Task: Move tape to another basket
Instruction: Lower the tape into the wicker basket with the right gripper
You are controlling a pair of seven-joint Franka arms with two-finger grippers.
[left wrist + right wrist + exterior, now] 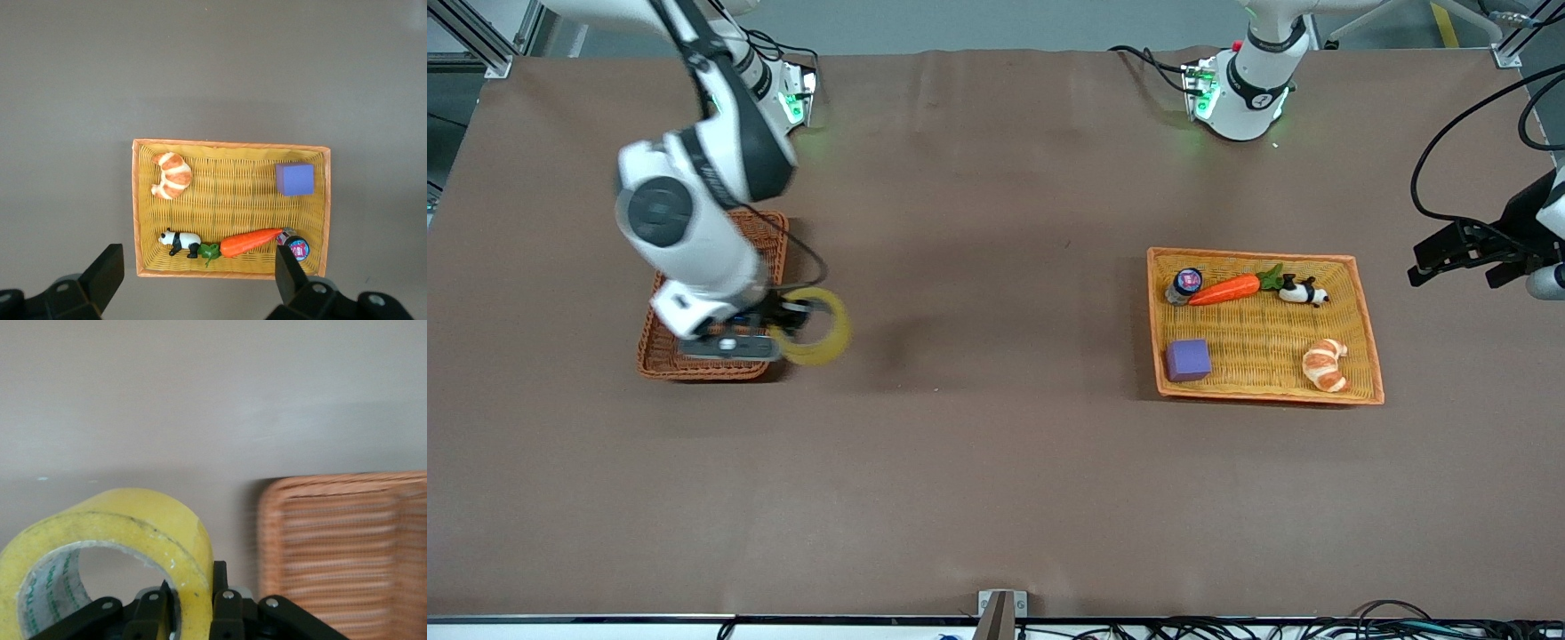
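Observation:
My right gripper (pixel 793 322) is shut on the tape (pixel 820 326), a yellowish ring with a grey core. It holds the tape up in the air, just past the rim of the reddish-brown wicker basket (pixel 769 233) on the side toward the left arm's end, over the bare table. In the right wrist view one finger is inside the ring and one outside, pinching the tape's wall (pixel 133 533) at the gripper (pixel 190 607), with the basket (pixel 347 547) beside it. My left gripper (pixel 1430 260) waits open and empty, high near the yellow tray; it also shows in the left wrist view (pixel 197 280).
The wide yellow tray with an orange rim (pixel 1267 396) (pixel 135 207) lies toward the left arm's end. It holds a croissant toy (pixel 1325 364), a purple cube (pixel 1189 360), a carrot (pixel 1224 290), a panda (pixel 1303 291) and a small jar (pixel 1184 284).

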